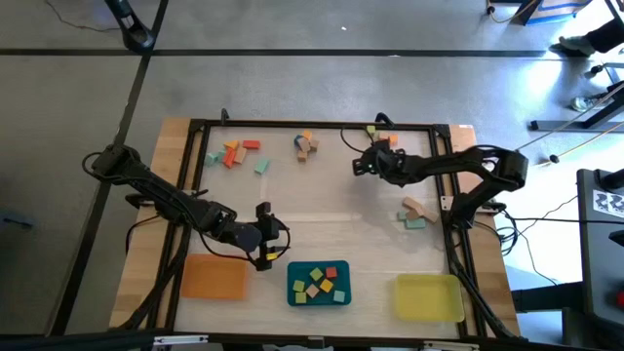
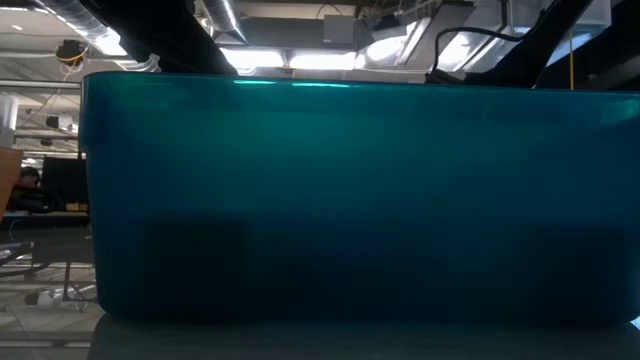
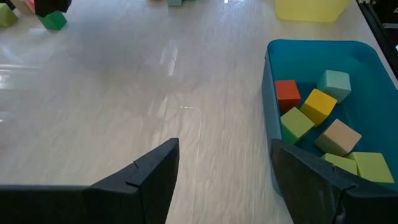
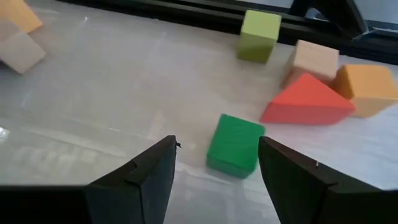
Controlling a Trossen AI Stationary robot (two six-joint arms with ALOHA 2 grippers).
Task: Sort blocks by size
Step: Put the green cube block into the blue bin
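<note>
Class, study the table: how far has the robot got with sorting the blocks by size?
Done: several small blocks lie in the teal tray. In hand: nothing is held; the open right gripper is lined up on a green block, and the open left gripper hovers empty beside the teal tray. Left: scattered blocks along the table's far side, while the orange tray and yellow tray look empty.

Whole table [image 1: 322, 224] seen from straight overhead in high view; low view set at tabletop level, blocked close-up by teal tray [image 2: 350, 200] wall; same tray shared with left wrist view; right wrist view held near, over green block [image 4: 235, 146].
</note>
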